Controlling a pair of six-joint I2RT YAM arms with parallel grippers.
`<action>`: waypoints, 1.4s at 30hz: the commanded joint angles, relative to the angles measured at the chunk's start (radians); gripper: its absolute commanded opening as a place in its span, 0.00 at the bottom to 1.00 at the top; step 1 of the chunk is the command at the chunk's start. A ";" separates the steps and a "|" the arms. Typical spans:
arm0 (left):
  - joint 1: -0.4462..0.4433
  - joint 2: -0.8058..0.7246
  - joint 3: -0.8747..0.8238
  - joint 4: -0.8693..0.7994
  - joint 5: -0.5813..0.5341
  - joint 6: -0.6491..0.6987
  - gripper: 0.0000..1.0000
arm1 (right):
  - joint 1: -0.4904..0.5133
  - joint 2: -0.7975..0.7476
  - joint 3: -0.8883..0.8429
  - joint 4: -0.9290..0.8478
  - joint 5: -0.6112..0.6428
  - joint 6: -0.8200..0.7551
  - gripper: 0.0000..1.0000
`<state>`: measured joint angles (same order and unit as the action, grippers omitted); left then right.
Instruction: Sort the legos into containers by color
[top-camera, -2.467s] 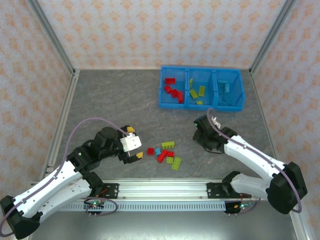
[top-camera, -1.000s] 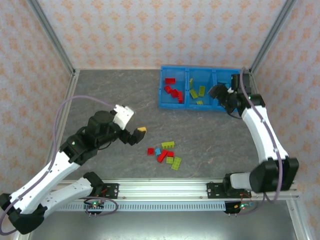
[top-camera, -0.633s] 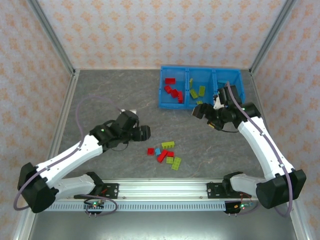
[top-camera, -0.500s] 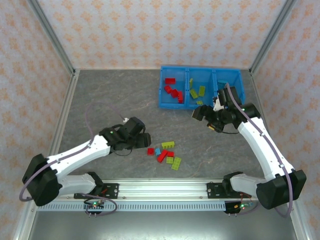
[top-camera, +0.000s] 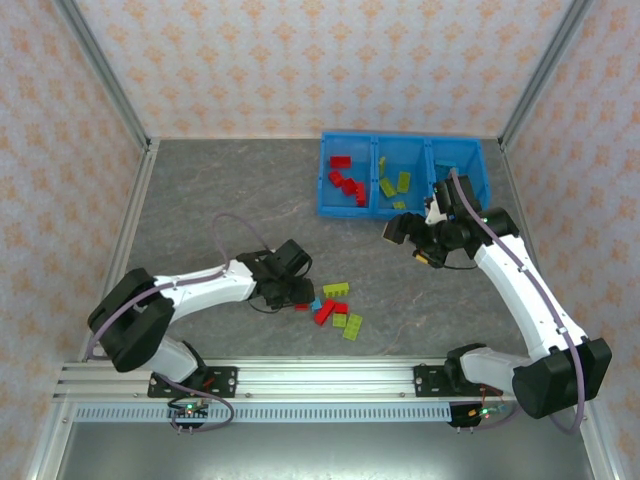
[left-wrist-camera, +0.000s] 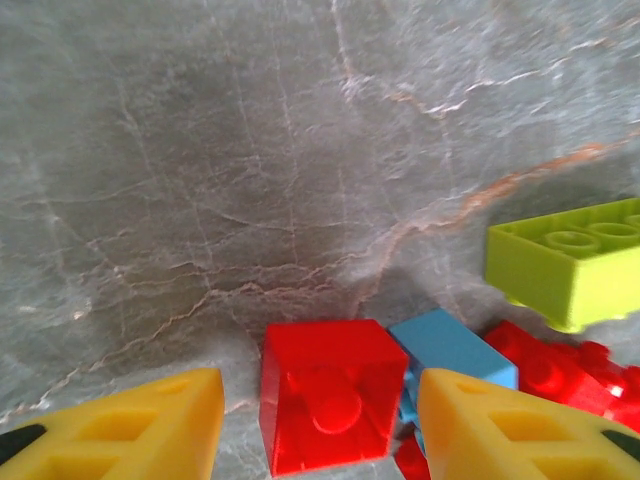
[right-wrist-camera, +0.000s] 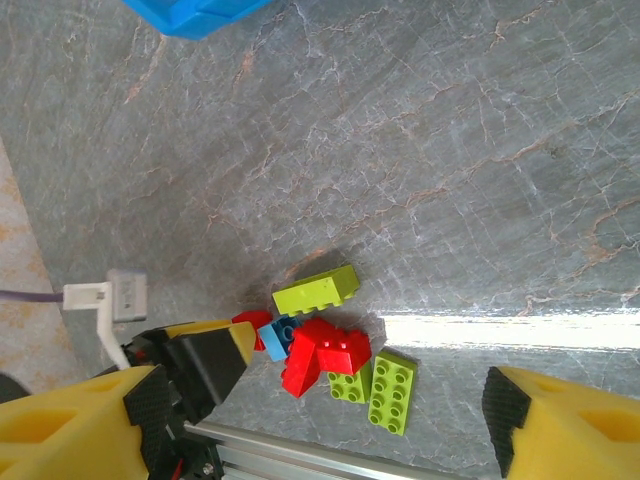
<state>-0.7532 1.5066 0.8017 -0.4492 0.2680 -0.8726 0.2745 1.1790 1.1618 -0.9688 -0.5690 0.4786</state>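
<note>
Left wrist view: the left tool (left-wrist-camera: 320, 420) is open low over the table (left-wrist-camera: 250, 150), a red lego (left-wrist-camera: 330, 400) between its fingers (left-wrist-camera: 140, 425) and a blue lego (left-wrist-camera: 450, 345) touching that one beside one finger. The pick seems in hand; next, close on the red lego alone, then carry it to the bin (top-camera: 350, 211), well apart from the tool.

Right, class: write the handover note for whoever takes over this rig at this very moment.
Left gripper: jaws open, straddling a small red plastic brick, not closed on it.
Right gripper: jaws open, empty, near the bright-blue plastic bin.
Done: red bricks in its left compartment, yellow-green bricks middle, light-blue bricks right.
Left: the loose mixed pile on the grey table.
</note>
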 joint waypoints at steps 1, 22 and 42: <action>-0.010 0.027 0.014 0.020 0.026 0.024 0.54 | 0.007 -0.001 -0.007 -0.005 0.011 0.008 0.83; -0.009 -0.087 0.225 -0.069 -0.197 0.113 0.22 | 0.239 0.027 -0.058 0.190 -0.222 0.004 0.86; 0.113 0.832 1.540 -0.327 -0.578 0.421 0.44 | 0.241 -0.103 -0.079 0.157 0.059 0.098 0.87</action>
<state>-0.6369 2.3554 2.2303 -0.6605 -0.2523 -0.4889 0.5110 1.1007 1.0859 -0.7868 -0.5648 0.5648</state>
